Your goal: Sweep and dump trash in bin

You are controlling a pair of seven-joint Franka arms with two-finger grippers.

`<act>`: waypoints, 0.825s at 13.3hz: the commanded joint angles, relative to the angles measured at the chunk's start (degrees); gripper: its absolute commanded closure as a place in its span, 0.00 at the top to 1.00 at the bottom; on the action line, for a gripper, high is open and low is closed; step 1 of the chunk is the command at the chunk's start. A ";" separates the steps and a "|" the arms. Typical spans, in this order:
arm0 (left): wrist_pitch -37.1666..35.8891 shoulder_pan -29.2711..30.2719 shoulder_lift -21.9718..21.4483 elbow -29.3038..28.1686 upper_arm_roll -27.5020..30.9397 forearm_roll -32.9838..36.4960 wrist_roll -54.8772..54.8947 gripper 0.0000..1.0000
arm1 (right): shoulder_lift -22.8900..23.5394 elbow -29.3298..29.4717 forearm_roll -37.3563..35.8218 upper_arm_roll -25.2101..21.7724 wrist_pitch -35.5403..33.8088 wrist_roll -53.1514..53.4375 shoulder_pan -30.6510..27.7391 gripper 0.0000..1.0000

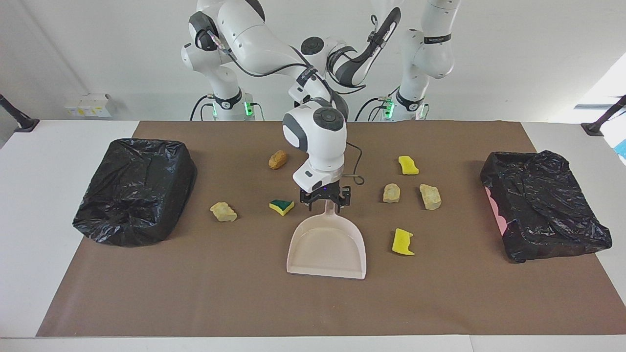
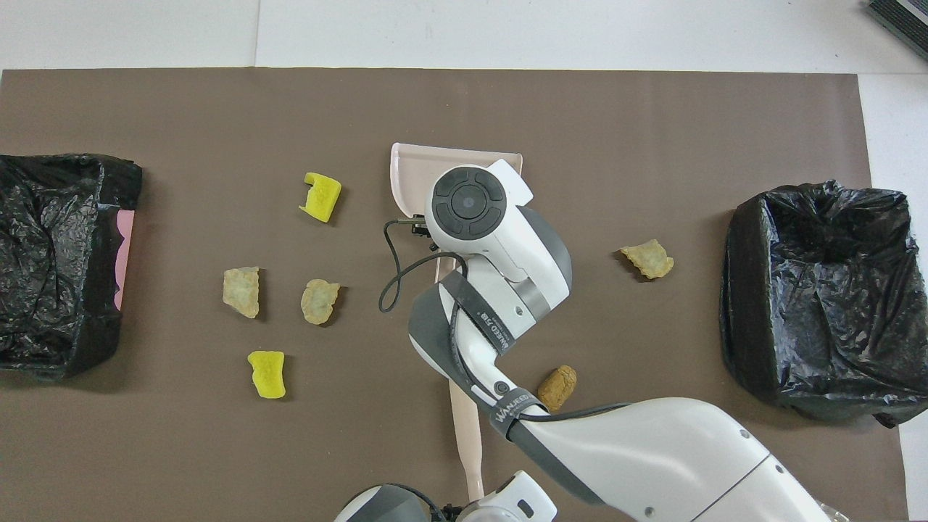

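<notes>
My right gripper (image 1: 325, 201) is down at the pink dustpan's (image 1: 327, 244) handle, a finger on each side of it, open. The trash lies scattered on the mat. A green-and-yellow sponge (image 1: 281, 207) sits beside that gripper, with a tan chunk (image 1: 223, 211) and a brown lump (image 1: 277, 159) toward the right arm's end. Two yellow sponges (image 1: 408, 165) (image 1: 402, 242) and two tan chunks (image 1: 391, 192) (image 1: 430, 196) lie toward the left arm's end. My left gripper (image 2: 458, 510) is at the near end of a pale brush handle (image 2: 464, 428).
Two bins lined with black bags stand on the mat, one (image 1: 134, 188) at the right arm's end and one (image 1: 543, 205) at the left arm's end. The brown mat (image 1: 195, 293) covers most of the white table.
</notes>
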 commanded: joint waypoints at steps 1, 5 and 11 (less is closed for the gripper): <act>-0.76 -0.77 -0.90 0.58 0.78 -0.85 -1.39 0.38 | 0.33 0.55 -1.66 0.14 0.17 2.26 0.35 0.87; -5.40 -0.51 -2.47 1.11 1.13 -0.85 -1.29 0.00 | -0.46 -1.47 -1.66 0.14 -0.35 2.18 1.05 0.68; -23.93 3.96 -9.59 1.03 1.48 1.08 -1.30 0.00 | -2.21 -4.46 -1.57 0.14 -0.09 2.27 1.93 0.57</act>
